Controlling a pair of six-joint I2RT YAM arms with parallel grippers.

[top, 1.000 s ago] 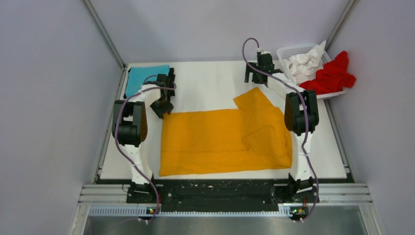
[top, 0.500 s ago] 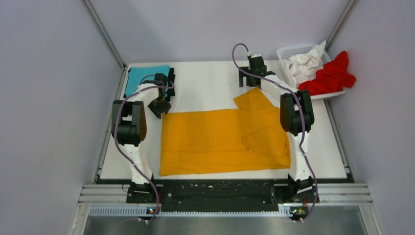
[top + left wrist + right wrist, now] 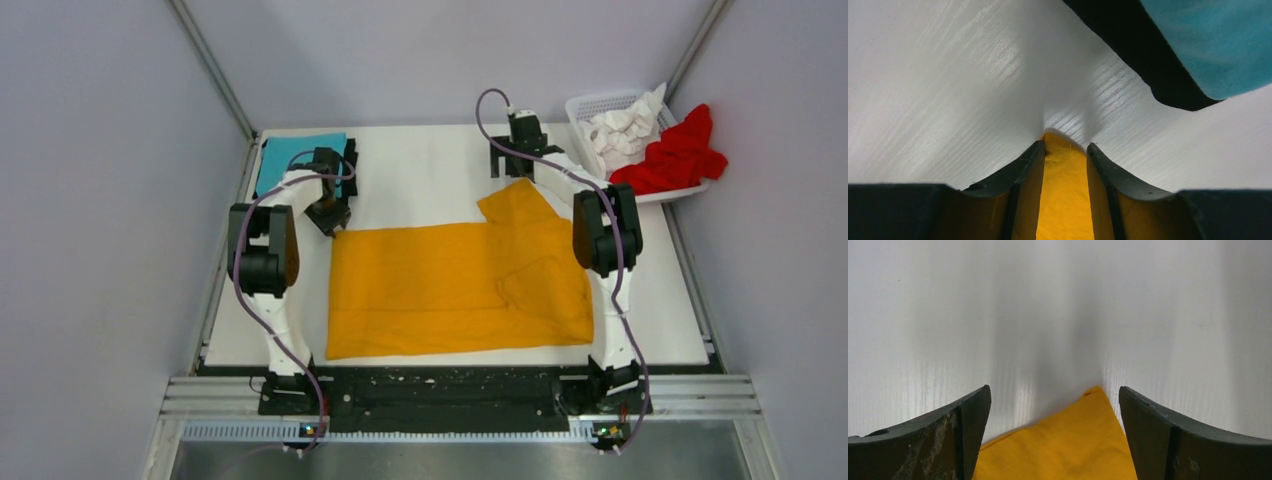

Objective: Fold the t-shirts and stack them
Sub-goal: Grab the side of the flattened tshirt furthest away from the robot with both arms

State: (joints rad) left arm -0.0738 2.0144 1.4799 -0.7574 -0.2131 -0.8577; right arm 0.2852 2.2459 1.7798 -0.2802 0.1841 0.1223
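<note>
From above, the mustard-orange short-sleeved cloth t-shirt [image 3: 450, 290] lies spread across the middle of the white tabletop [image 3: 430, 165]. Its body is flat and its right end is partly turned in, with a pointed flap, likely a sleeve, reaching toward the far side. The left gripper [image 3: 330, 214] sits at the shirt's far left corner and the right gripper [image 3: 512, 168] at the tip of that flap. A folded turquoise t-shirt [image 3: 295, 155] rests in the far left corner, while a crumpled white t-shirt [image 3: 615, 130] and a red t-shirt [image 3: 680, 152] lie in and over the white plastic mesh basket [image 3: 592, 102] at the far right. Through the left wrist camera the two fingers stand close together with the orange corner filling the slot between them; whether they actually pinch it I cannot tell. A black cloth [image 3: 1148, 70] shows under the turquoise one there. Through the right wrist camera the fingers are wide apart, straddling the flap's tip without touching it. By my reckoning one or two shirts are done, this one is barely begun, and two wait in the basket.
</note>
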